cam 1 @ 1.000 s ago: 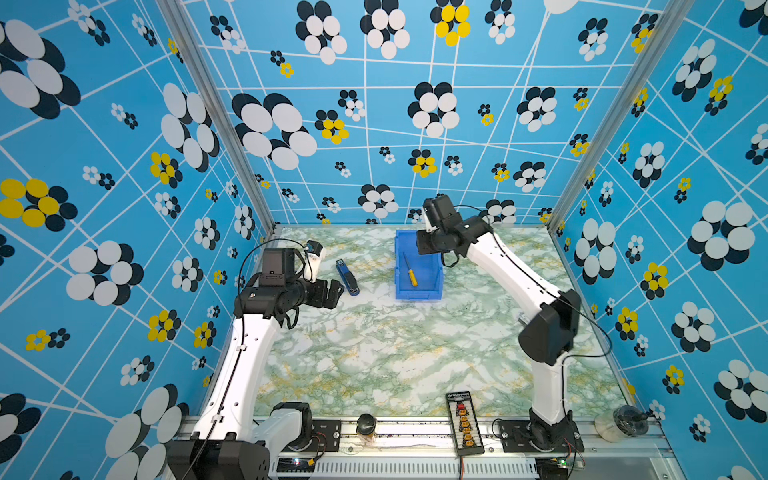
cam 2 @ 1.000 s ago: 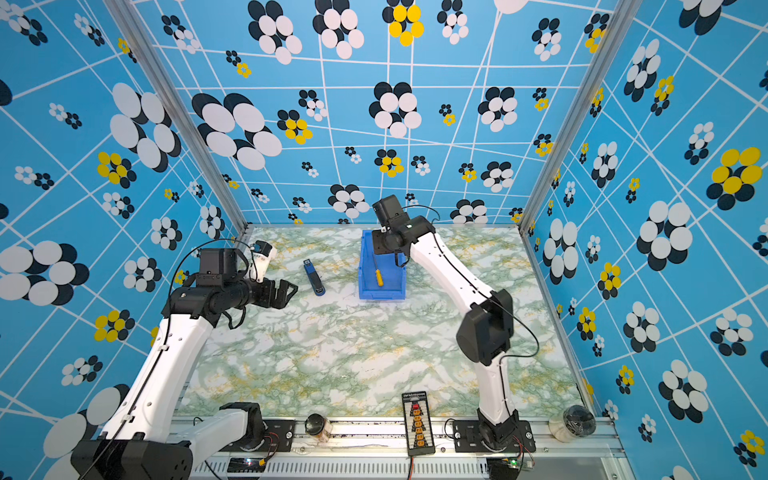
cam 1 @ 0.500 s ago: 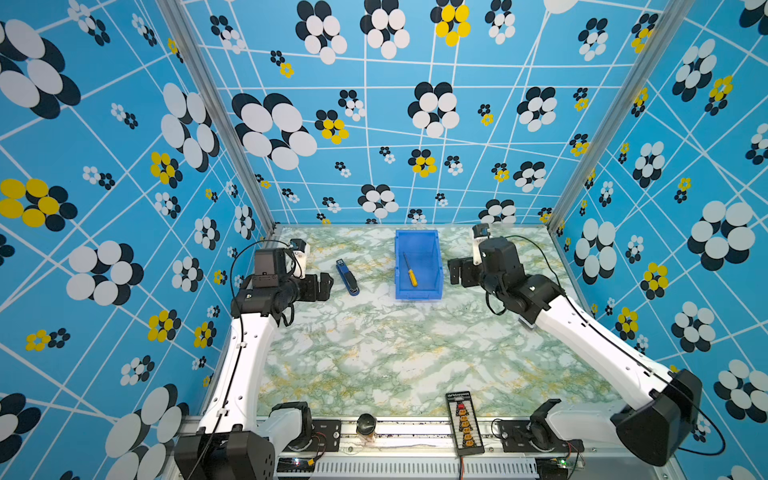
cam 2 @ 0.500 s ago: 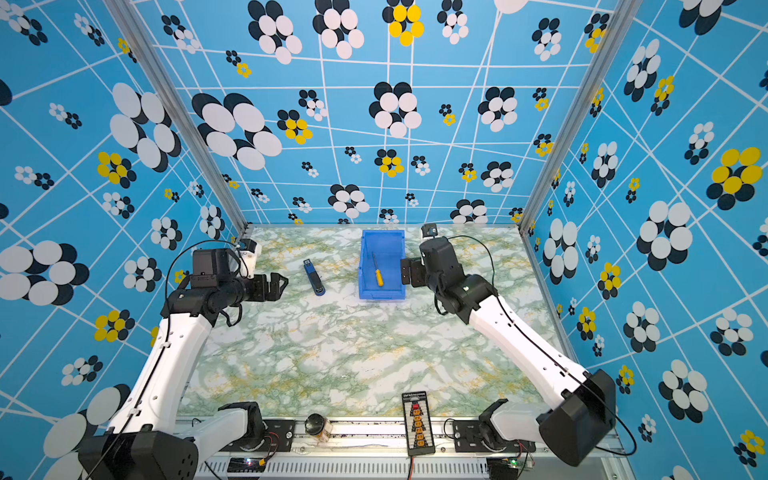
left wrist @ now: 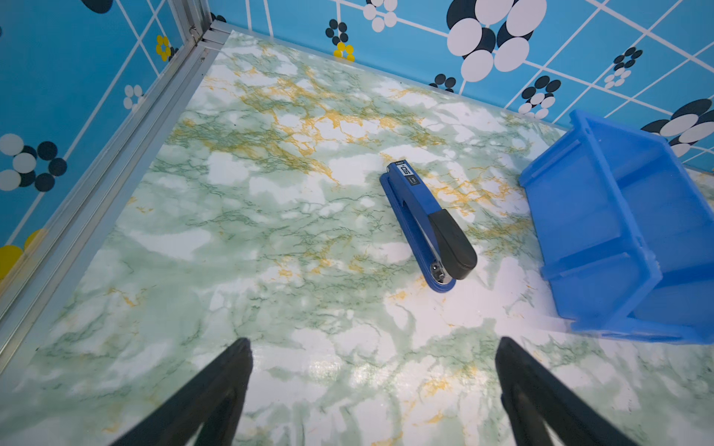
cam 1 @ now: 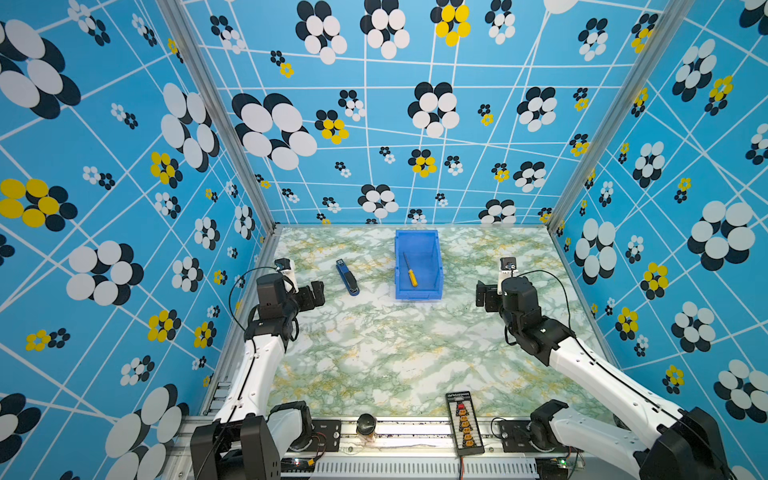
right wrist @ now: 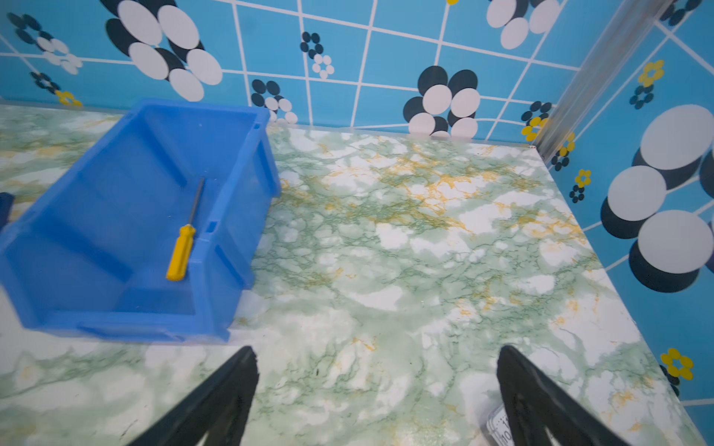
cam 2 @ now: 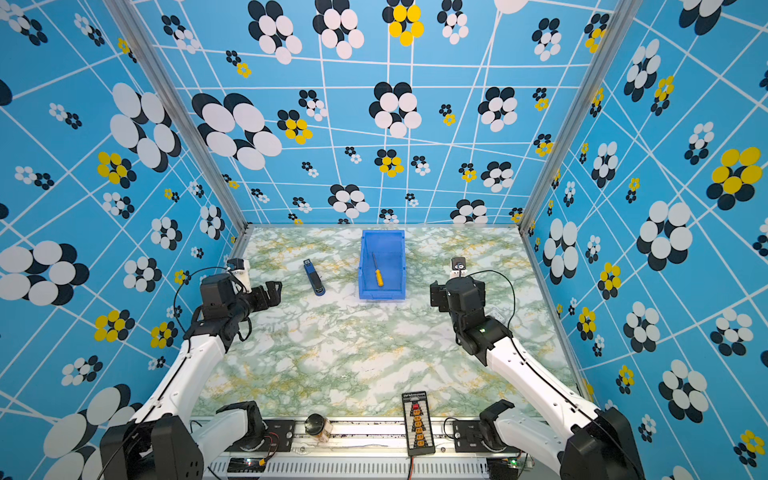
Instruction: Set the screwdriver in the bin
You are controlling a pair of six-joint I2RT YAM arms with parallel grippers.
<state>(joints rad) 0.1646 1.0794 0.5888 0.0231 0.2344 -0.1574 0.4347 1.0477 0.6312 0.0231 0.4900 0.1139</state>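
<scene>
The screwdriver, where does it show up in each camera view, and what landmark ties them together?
Top view: screwdriver lies inside the bin, handle toward the low front lip.
Top view: screwdriver inside the bin likewise.
Left wrist: not in it; only the bin and stapler show.
Right wrist: screwdriver inside the bin, near a side wall.
Shared landmark: the bin.

left arm (cam 1: pixel 257 374): white link rising from lower left of both top views to a black wrist at centre-left.
left gripper (cam 1: pixel 318 293): black, pointing right, jaws wide apart, holding nothing.
right arm (cam 1: pixel 602 374): white link climbing from lower right corner to a black wrist at centre-right.
right gripper (cam 1: pixel 481 296): black, pointing left, jaws fully spread, empty.
fingers (left wrist: pixel 216 394): dark, well apart in each wrist view.
</scene>
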